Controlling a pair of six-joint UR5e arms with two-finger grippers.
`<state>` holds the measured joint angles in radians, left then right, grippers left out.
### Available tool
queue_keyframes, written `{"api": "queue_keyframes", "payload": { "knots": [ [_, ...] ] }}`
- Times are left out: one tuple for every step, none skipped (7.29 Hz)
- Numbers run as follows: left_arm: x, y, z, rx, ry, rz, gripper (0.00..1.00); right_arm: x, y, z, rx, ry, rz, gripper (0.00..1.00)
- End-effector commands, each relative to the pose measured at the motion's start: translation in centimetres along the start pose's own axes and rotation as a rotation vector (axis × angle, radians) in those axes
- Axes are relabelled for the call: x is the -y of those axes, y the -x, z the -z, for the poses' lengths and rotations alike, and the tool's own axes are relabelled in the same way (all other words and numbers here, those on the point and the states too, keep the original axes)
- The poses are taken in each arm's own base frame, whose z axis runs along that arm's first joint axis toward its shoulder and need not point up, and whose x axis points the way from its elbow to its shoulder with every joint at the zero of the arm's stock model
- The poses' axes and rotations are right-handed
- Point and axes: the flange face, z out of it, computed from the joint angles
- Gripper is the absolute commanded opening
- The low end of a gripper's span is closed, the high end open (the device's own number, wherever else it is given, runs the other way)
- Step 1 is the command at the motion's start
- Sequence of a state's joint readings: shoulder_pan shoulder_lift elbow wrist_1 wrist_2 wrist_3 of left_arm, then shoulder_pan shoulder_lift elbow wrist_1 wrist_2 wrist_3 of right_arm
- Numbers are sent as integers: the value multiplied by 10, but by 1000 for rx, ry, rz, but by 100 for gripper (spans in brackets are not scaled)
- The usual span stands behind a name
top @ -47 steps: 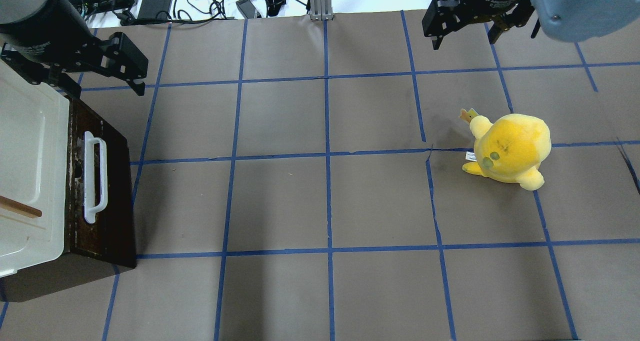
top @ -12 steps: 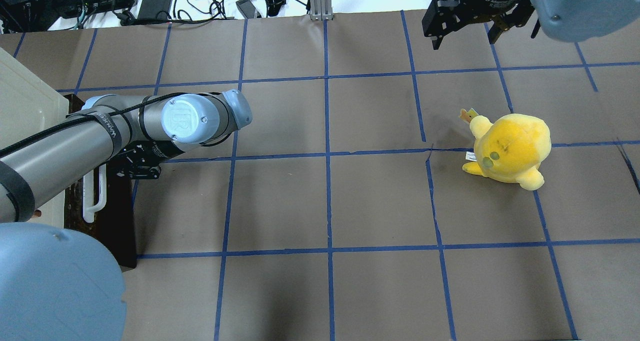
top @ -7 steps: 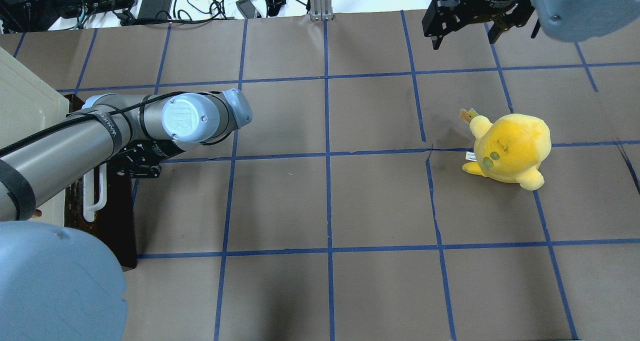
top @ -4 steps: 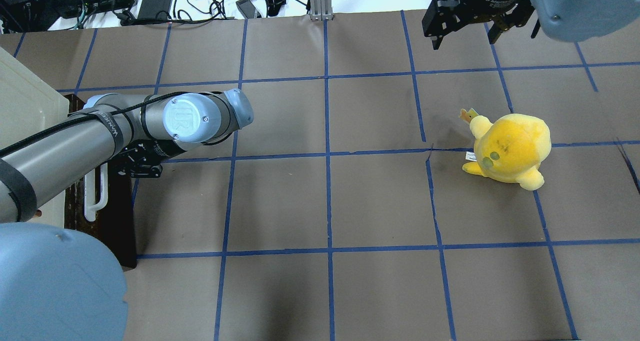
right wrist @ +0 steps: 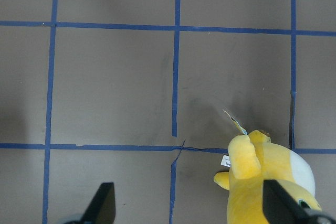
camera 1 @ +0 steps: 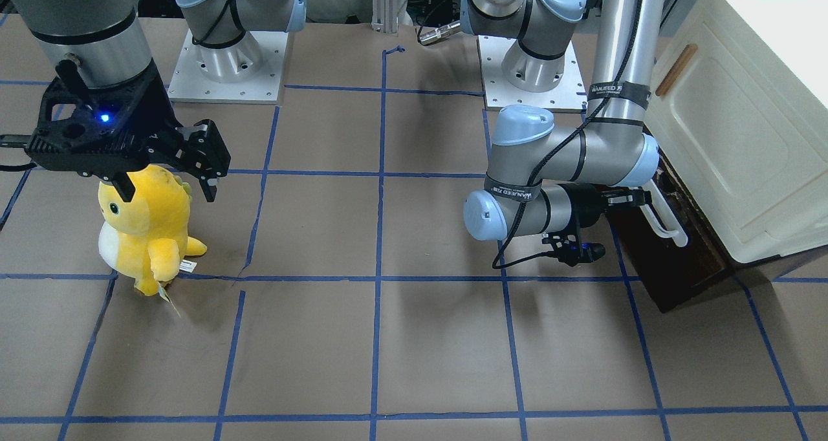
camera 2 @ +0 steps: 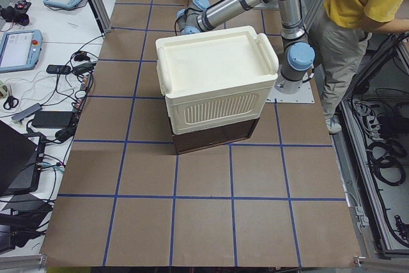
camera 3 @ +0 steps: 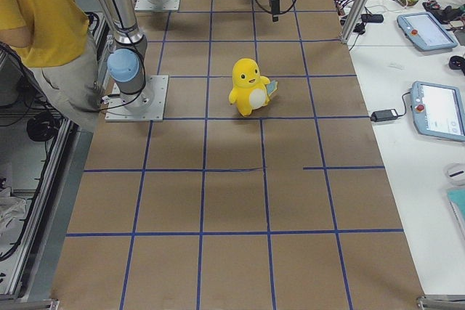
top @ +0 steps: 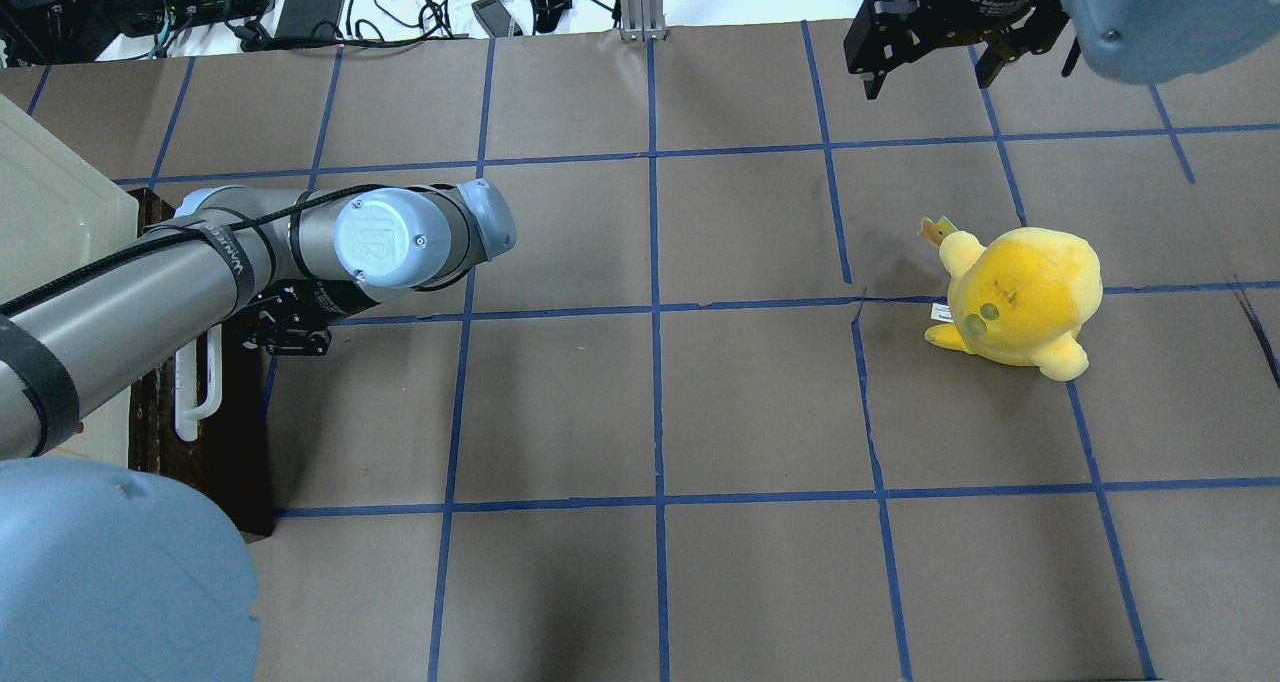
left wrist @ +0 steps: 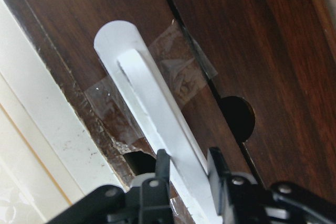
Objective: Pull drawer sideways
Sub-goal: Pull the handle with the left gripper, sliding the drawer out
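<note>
The drawer [top: 235, 432] has a dark brown wooden front [camera 1: 673, 266] and a long white bar handle [top: 200, 402]. It sits under a cream cabinet [top: 50, 222] at the table's left edge. My left gripper [left wrist: 186, 163] is shut on the white handle [left wrist: 152, 103], one finger on each side of the bar. In the front-facing view it [camera 1: 631, 198] meets the handle [camera 1: 666, 224] sideways. My right gripper [top: 925, 57] is open and empty, high at the far right, above the table [right wrist: 191, 208].
A yellow plush toy [top: 1015, 297] stands on the right half of the brown paper table with its blue tape grid; it also shows in the front-facing view [camera 1: 145, 227]. The cream cabinet [camera 2: 214, 81] has a small wooden handle [camera 1: 676, 69]. A person [camera 2: 364, 4] stands behind the robot base.
My left arm came down from above the cabinet and took hold of the white handle. In the last second it has drawn slightly right, and the handle has shifted a little right with it.
</note>
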<state>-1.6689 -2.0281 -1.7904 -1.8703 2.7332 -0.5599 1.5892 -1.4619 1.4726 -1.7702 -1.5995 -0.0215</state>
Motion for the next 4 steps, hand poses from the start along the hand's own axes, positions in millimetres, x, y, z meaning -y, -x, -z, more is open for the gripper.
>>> {"api": "queue_keyframes", "payload": {
  "knots": [
    [-1,-2,3,3,-5,-4,31,0,0,0,0,0,0,100],
    [-1,-2,3,3,-4,-7,31,0,0,0,0,0,0,100],
    [-2,-4,7,7,-10,-10,31,0,0,0,0,0,0,100],
    [-2,-6,8,9,-13,-12,31,0,0,0,1,0,0,100]
  ]
}}
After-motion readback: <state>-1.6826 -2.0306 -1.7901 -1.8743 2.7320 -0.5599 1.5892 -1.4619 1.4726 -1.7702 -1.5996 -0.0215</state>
